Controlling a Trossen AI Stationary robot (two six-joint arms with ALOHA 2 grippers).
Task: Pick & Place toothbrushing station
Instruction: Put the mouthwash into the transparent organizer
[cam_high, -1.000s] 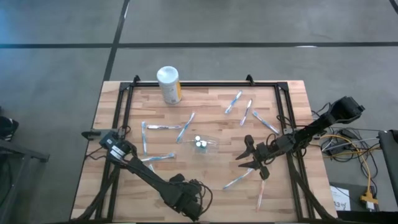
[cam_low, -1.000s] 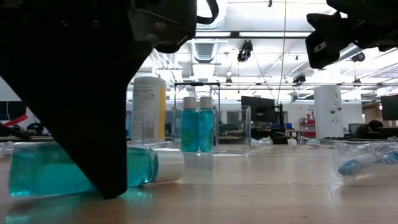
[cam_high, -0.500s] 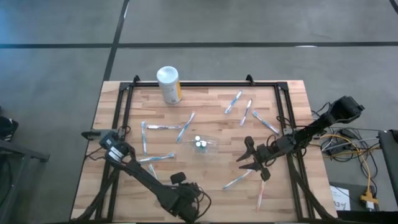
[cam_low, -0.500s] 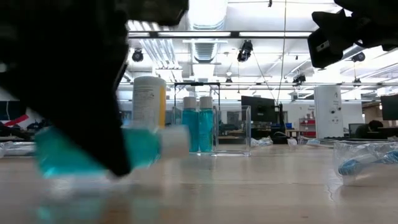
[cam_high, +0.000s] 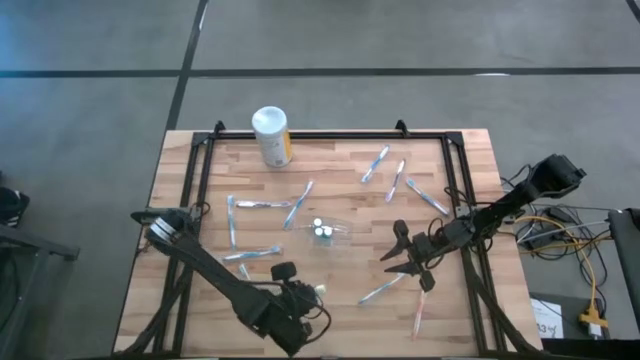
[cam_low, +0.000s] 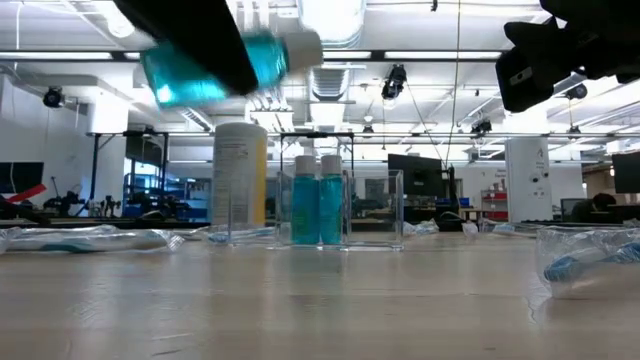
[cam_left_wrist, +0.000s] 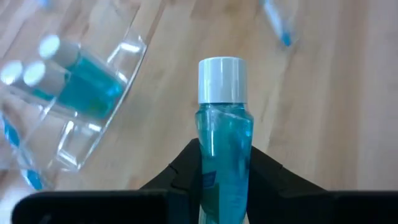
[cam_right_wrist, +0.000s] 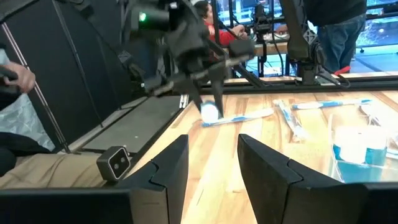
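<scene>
Partway done — three teal tubes (cam_high: 321, 229) already stand in the clear cup (cam_high: 330, 234) mid-desk. Left claw (cam_left_wrist: 225, 186) grips a fourth tube (cam_left_wrist: 224, 149), lifted off the desk near the cup. Right claw (cam_high: 397, 254) hovers open, empty. Toothbrushes (cam_high: 298, 205) scattered, not yet placed.

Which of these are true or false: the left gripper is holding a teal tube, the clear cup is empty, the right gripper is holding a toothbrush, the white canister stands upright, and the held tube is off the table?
1. The left gripper is shut on a teal tube. True.
2. The clear cup is empty. False: three white-capped teal tubes stand in it.
3. The right gripper holds a toothbrush. False: its fingers are open with nothing between them.
4. The white canister stands upright. True.
5. The held tube is off the table. True: the low view shows it raised well above the tabletop.
</scene>
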